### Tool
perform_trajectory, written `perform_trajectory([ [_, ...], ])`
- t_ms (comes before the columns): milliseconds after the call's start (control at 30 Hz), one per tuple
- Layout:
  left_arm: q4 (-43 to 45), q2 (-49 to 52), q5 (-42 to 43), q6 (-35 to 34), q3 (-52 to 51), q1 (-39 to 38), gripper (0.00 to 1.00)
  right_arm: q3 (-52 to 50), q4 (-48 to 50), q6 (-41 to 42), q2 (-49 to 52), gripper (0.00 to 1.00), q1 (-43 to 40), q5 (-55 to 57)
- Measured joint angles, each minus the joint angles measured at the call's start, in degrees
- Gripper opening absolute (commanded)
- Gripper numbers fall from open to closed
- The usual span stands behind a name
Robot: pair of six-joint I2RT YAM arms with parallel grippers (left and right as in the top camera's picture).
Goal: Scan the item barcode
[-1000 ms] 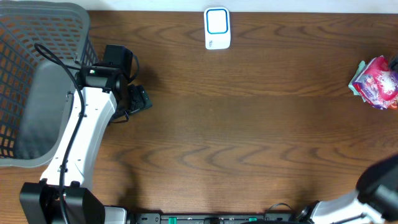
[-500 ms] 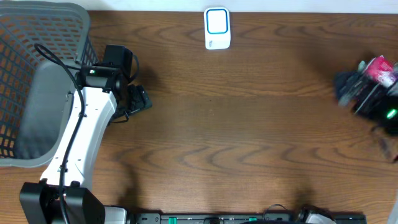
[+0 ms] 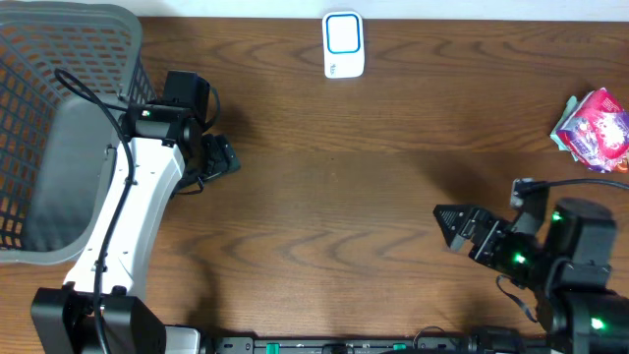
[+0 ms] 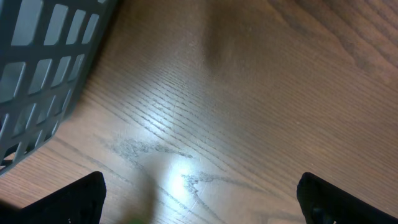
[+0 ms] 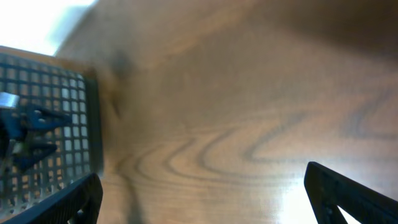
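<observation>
A grey mesh basket (image 3: 59, 118) sits at 9 o'clock on the brown wood-grain worktop (image 3: 344, 187). Just right of it, the left claw (image 3: 224, 160) is spread wide and empty. A white scanner (image 3: 343, 44) with a blue-framed face lies at 12 o'clock. At 4 o'clock the right claw (image 3: 444, 228) gapes, holding nothing. The item (image 3: 593, 131), seemingly a crumpled pink-and-purple packet with a teal edge, lies at 3 o'clock, well apart from both claws.

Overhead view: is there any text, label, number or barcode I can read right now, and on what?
No text is readable.
Scanner: a small mark under its screen, too small to read.
Packet: pink and purple print, too blurred to read; no barcode shows.
Basket: no text visible.
</observation>
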Motion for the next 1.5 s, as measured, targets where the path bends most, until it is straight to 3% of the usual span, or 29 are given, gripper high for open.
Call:
perform_trajectory([
  [467,0.00,0.00,0.00,0.00,0.02,0.00,0.98,-1.49,-3.48,-5.62,-0.04,0.99,0.52,0.31],
  [833,-0.02,0.00,0.00,0.00,0.00,0.00,0.98,-2.01,-0.04,-23.04,-0.04,0.99,0.52,1.73],
  [1100,-0.02,0.00,0.00,0.00,0.00,0.00,0.98,-10.03,13.49,-26.01,-1.97,0.99,0.63,2.16],
  [1500,-0.02,0.00,0.00,0.00,-0.04,0.00,0.98,-30.95,37.09,-28.68,-24.55,0.99,1.95,1.97],
])
